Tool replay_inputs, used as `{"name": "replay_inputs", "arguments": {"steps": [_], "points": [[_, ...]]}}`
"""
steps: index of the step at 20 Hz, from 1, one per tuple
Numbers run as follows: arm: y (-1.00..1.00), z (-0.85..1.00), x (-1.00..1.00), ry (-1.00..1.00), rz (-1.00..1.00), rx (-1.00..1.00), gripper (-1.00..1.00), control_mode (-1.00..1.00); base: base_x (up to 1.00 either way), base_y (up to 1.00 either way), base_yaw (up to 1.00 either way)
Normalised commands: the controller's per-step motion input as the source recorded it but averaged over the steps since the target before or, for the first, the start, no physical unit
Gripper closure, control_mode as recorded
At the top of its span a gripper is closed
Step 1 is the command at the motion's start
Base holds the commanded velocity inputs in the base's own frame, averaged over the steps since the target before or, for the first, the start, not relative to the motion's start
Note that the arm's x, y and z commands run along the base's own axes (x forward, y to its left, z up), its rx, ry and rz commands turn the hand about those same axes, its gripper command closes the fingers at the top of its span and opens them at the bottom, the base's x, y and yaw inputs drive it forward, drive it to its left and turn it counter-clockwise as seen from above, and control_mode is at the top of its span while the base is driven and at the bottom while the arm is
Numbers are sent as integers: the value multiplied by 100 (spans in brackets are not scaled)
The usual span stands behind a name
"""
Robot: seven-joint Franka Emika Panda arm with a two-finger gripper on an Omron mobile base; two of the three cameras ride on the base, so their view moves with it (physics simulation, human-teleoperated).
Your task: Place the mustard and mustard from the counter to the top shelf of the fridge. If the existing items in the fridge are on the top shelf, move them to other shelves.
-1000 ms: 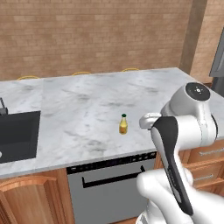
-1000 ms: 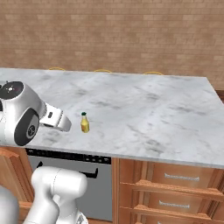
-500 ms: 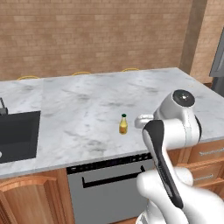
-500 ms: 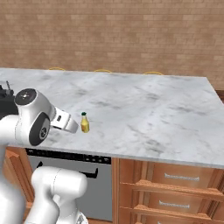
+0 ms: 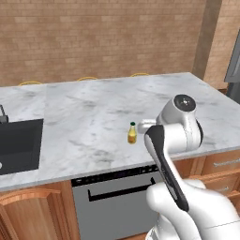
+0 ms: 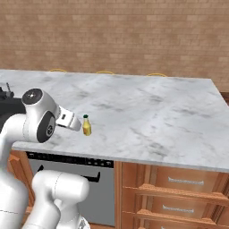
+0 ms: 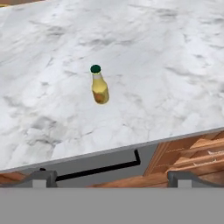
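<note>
Slim mustard bottle [image 7: 99, 86] stands upright on the tabletop [image 7: 175, 52], ahead of the tool [image 7: 109, 177].

The tool is spread fully wide and nothing is held; the bottle is well apart from it, near the tabletop's front edge. The bottle is judged light, rigid, smooth and easily toppled; the wider lower body, below the narrow neck, is best gripped.

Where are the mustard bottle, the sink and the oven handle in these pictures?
mustard bottle [image 7: 100, 89], hand view, on its yellow-orange body below the dark cap.
sink [image 5: 18, 145], left base view, on the dark basin set in the counter.
oven handle [image 5: 123, 191], left base view, on the black bar across the grey oven front.
</note>
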Motion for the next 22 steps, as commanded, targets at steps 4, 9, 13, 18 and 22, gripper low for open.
{"name": "replay_inputs", "arguments": {"steps": [4,9,13,18,22], "points": [[11,-23,46,2,2,0,-100,-100,0,0,0],[0,-38,45,3,0,0,-100,-100,0,0,0],[0,-27,39,1,0,0,-100,-100,0,0,0],[0,-22,55,0,0,0,-100,-100,0,0,0],[0,-18,49,0,0,0,-100,-100,0,0,0]]}}
